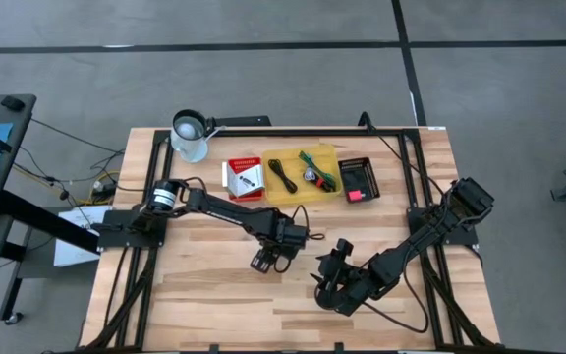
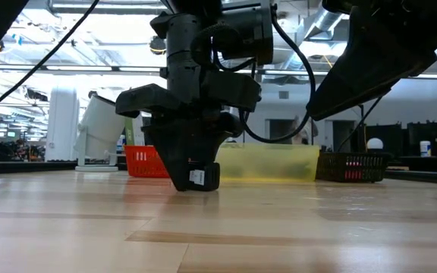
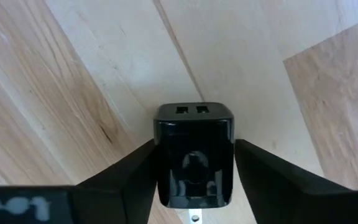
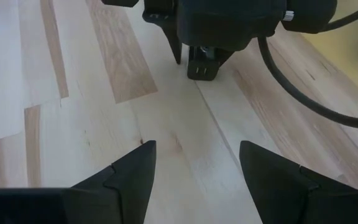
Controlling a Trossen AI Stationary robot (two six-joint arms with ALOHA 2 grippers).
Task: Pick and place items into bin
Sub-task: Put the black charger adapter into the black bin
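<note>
We looked down on a pale wooden counter [image 1: 214, 295] of long planks with visible grain, with two dark arms reaching in from either side. The left gripper [image 1: 266, 261] was down at the counter near its middle, and its jaws stood on either side of a small black plug-in charger [image 3: 194, 163], a glossy, blocky cube with rounded corners and two slim slots in the face turned away from the wrist. In the left wrist view the jaws looked close to the charger's sides, but we could not tell whether they were already pressing on it. In the low view the charger [image 2: 201, 177] sat at the counter surface under the gripper, a small white label on its side. The right gripper [image 1: 334, 280] waited nearby over bare wood, its jaws spread apart with nothing between them. Along the far edge stood a row of containers: a red basket [image 1: 244, 180] holding white packets, a see-through yellow bin [image 1: 303, 175] with black cords and a green piece inside, and a black mesh basket [image 1: 357, 179] with something pink in it. We judged the step in hand to be the pick: the next move would call for a firm squeeze on the smooth, slippery sides, then a lift and a carry to a bin.
</note>
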